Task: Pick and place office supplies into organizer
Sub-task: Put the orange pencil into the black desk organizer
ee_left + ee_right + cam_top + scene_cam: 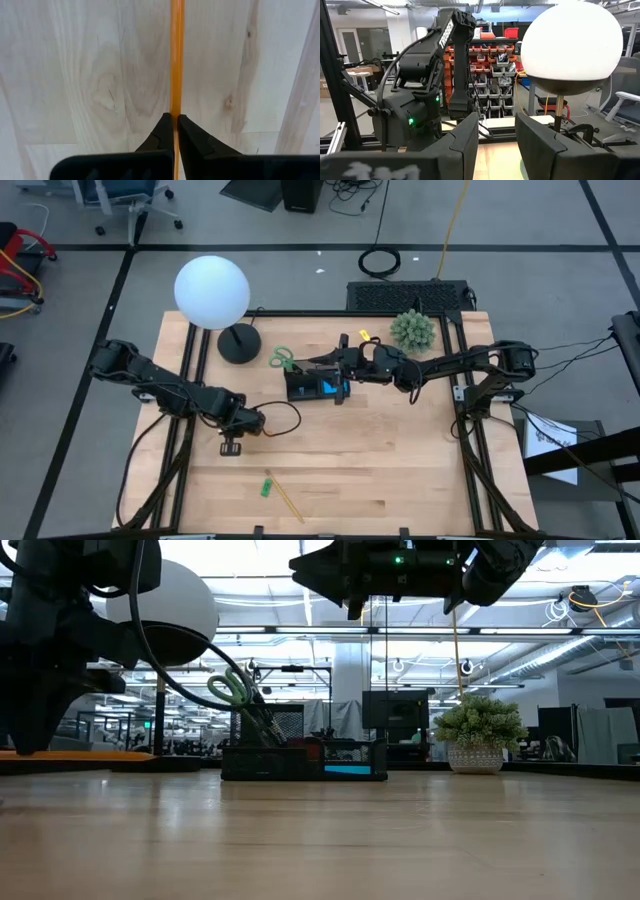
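An orange pencil [176, 55] is in my left gripper [175, 117], which is shut on it and points down over the table's near left part [233, 446]. The black organizer [303, 388] stands mid-table and holds a blue sticky pad [333, 388]. Green-handled scissors [281, 360] stick into it blades down, with the handles leaning out toward the lamp [232, 688]. My right gripper [496, 122] hovers level over the organizer's far side [337, 364], open, with nothing between its fingers. A yellow pencil [288, 501] and a small green piece [267, 487] lie flat near the front edge. My left gripper pinches the orange pencil's shaft [175, 111] between its two fingers, which come from above, pointing down, and lie across it. The pencil runs straight out past the fingertips over the wood. Whether it hangs clear of the table does not show.
A lamp with a white globe [212, 290] and a round black base [238, 343] stands at the far left. A green spiky plant [412, 330] sits at the far right. Bare wood [400, 470] stretches across the near right.
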